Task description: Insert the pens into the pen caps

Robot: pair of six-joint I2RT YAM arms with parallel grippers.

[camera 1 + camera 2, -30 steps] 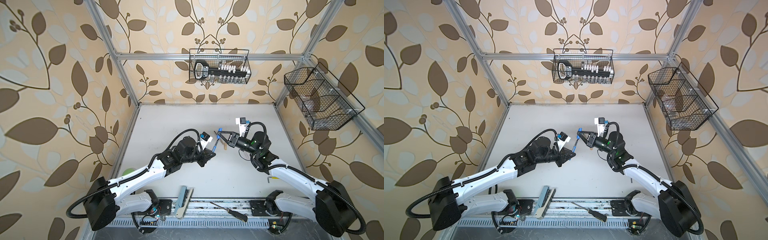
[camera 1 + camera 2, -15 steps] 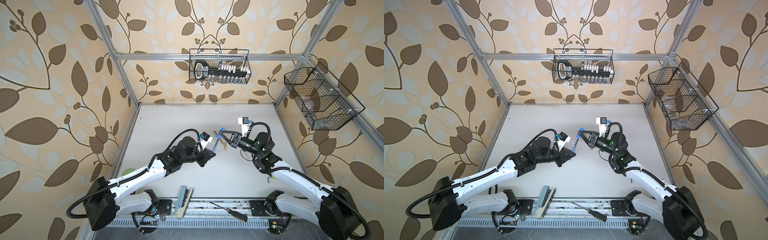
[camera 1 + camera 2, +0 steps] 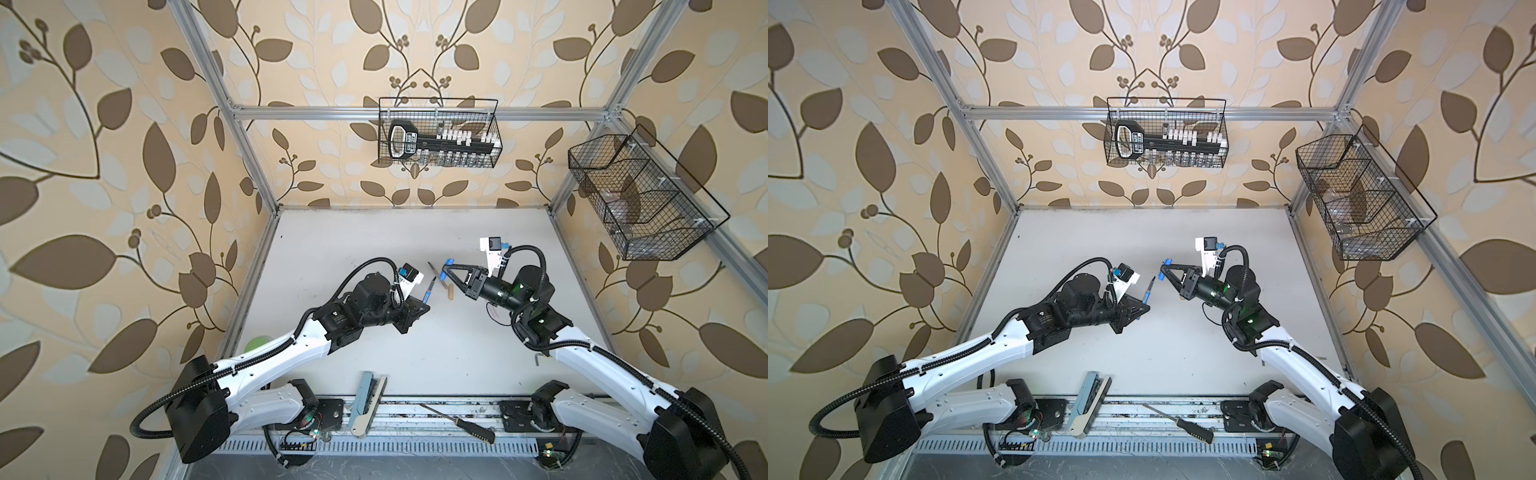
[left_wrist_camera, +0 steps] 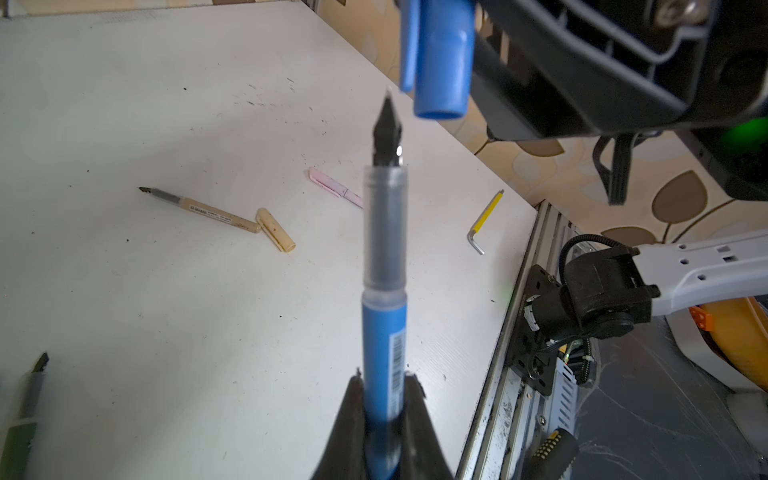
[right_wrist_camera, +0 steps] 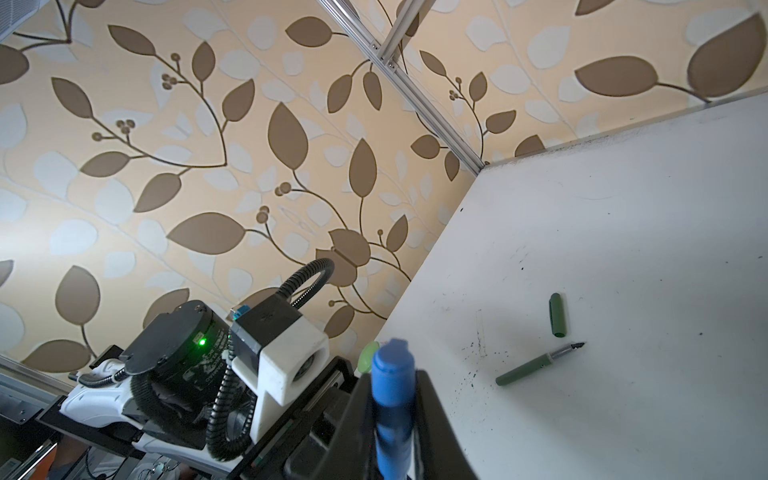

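Above the middle of the table (image 3: 415,232), your two arms meet, lifted and angled inward for the joining step. Your left gripper (image 4: 384,382) is clenched on the blue pen (image 4: 384,291), which points away and slightly right. Your right gripper (image 3: 448,269) grasps the blue cap (image 4: 442,62), mouth toward it. The pen's tip sits just beside the mouth, not inside, so line them up and then push along the pen.

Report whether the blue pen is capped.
Uncapped: in the left wrist view the bare tip of the blue pen lies beside the open mouth of the blue cap, not inside.
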